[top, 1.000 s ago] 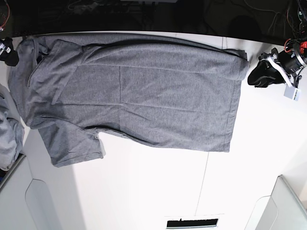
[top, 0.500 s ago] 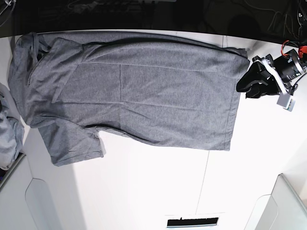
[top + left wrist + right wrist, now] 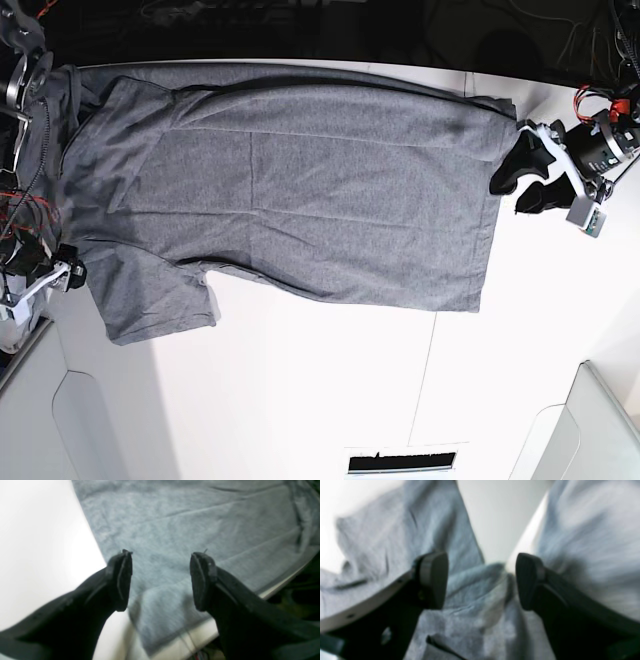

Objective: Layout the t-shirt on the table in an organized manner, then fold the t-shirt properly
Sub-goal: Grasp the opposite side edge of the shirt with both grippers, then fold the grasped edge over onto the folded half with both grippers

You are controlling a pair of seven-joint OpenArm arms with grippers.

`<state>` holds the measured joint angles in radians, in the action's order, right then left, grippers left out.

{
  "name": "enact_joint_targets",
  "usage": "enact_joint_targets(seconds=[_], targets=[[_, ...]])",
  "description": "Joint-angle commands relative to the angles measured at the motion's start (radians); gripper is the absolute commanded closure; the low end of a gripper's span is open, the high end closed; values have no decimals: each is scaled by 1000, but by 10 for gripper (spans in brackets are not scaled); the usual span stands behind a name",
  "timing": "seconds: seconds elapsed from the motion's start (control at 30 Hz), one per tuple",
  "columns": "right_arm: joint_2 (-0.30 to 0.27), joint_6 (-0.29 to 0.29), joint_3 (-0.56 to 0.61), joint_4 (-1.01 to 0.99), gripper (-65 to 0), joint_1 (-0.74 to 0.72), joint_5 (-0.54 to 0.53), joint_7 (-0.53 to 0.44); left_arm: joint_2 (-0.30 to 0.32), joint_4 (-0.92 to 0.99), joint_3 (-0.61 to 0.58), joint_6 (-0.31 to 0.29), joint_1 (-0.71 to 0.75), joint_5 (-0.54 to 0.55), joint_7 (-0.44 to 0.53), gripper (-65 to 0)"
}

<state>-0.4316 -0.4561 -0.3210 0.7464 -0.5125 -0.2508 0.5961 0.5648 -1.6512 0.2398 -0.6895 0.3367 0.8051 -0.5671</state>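
T-shirt [image 3: 300, 190] flat on table [image 3: 330, 390], long axis left-right, collar prob. left; left gripper [image 3: 160, 580] & right gripper [image 3: 481, 580] both apart.

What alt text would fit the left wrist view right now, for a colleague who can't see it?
The left gripper is open, its two black fingers spread above the hem corner of the grey t-shirt, holding nothing. The shirt lies spread on the white table, near the table's edge.

left tool [image 3: 520, 180] shifted slightly at t-shirt [image 3: 300, 190] hem | right tool [image 3: 70, 275] reappeared beside sleeve
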Motion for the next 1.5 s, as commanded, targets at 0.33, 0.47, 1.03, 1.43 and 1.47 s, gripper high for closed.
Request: enact_joint_targets(seconds=[0.33, 0.47, 1.03, 1.43, 1.47], targets=[[-19, -3, 31, -33, -416, -11, 7, -16, 6, 476, -208, 47, -485, -119, 158, -392], [-19, -4, 31, -33, -416, 8, 4, -13, -32, 742, -312, 128, -673, -216, 256, -392], [-19, -57, 31, -33, -413, 40, -71, -12, -208, 1085, -333, 91, -843, -278, 229, -379], [-22, -57, 31, 2, 0, 40, -71, 4, -106, 1056, -333, -9, -843, -200, 173, 0], [-23, -57, 31, 18, 0, 40, -71, 19, -90, 1043, -333, -9, -843, -149, 138, 0]])
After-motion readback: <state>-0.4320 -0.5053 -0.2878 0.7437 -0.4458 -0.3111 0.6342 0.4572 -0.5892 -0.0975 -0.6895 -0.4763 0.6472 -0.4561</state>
